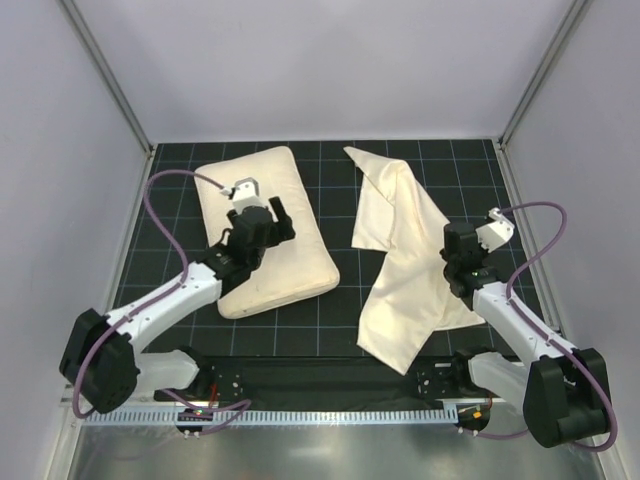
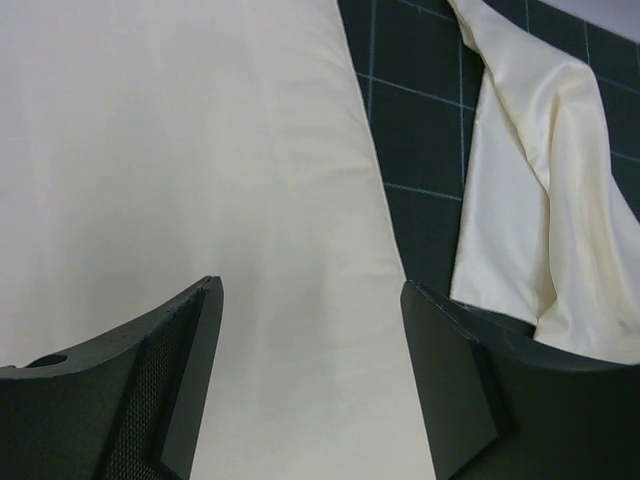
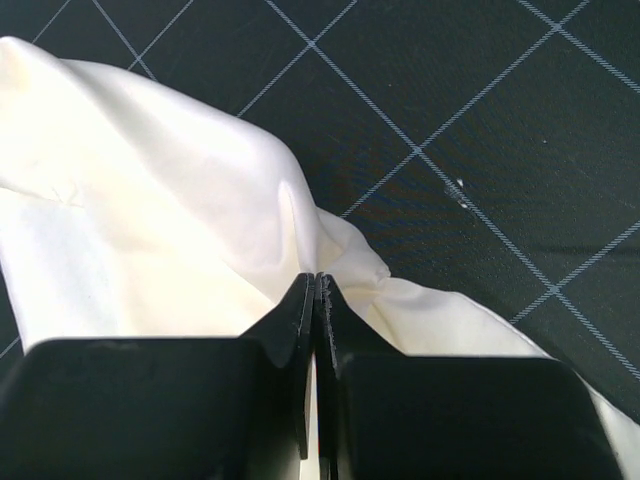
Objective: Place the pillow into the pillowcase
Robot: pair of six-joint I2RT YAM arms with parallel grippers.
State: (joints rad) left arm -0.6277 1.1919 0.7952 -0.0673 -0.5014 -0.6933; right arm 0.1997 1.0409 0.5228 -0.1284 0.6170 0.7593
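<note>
No readable text, no labels, no numbers

Plump pillow [image 1: 290, 265] L, limp pillowcase [image 1: 405, 260] R

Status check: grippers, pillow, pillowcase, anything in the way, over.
Left gripper open over pillow. Right gripper shut, pinching pillowcase edge. Pillow not yet in, lying apart from pillowcase. Nothing between them.

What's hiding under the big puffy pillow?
The black grid mat shows all around the pillow, so the pillow seems to lie right on it. Anything underneath is covered by the pillow and cannot be seen.
</note>
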